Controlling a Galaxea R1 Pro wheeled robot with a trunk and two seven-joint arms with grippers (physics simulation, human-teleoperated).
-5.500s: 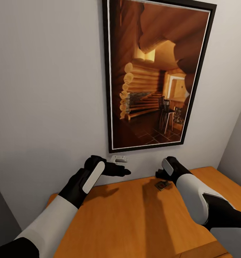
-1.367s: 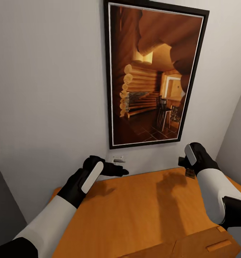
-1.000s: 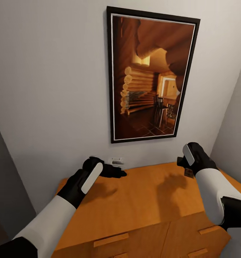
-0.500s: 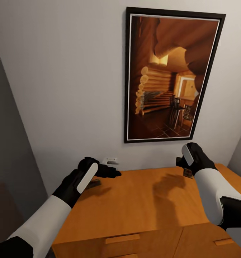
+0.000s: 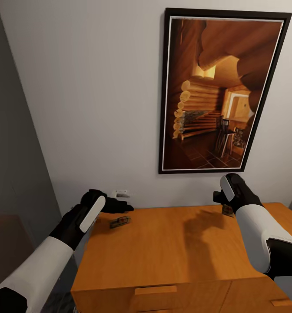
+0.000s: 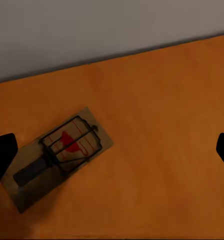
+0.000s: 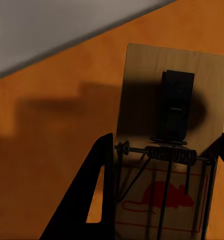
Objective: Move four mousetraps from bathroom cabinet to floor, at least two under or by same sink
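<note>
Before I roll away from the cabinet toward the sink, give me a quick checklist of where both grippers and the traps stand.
1. Right gripper holds a mousetrap: ok, the trap sits between its fingers, lifted above the cabinet top.
2. Right grip secure: cannot tell, contact at the pads is not visible.
3. Left gripper loaded: not ok, open and empty.
4. Second mousetrap collected: not ok, it lies flat on the cabinet top near the left fingertips; the left wrist view shows it apart from both fingers.
5. Remaining two traps located: cannot tell.
6. Bathroom floor and sink ahead: cannot tell.
</note>
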